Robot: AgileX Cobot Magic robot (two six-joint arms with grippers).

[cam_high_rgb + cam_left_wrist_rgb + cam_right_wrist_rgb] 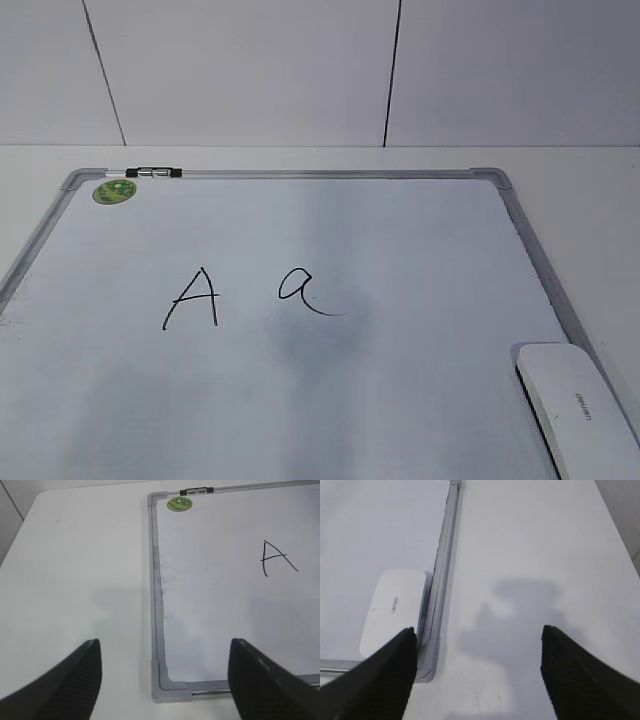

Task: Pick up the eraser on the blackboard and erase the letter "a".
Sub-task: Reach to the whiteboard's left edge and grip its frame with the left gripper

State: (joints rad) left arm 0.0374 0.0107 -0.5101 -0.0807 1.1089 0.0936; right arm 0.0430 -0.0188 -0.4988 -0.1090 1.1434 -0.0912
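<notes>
The eraser [577, 405] lies flat at the blackboard [300, 400] corner near 4 o'clock in the exterior view, long side along the frame. Letter "a" [305, 290] sits mid-board, unerased, just right of capital A [193, 297]. Right gripper [477, 675] spread wide, empty, over bare table w/ the eraser at its 10 o'clock. Left gripper [165, 680] also spread, empty. Eraser prob. light, rigid, smooth plastic, so maybe slippery; best pinched across the narrow width, mid-length.
</notes>
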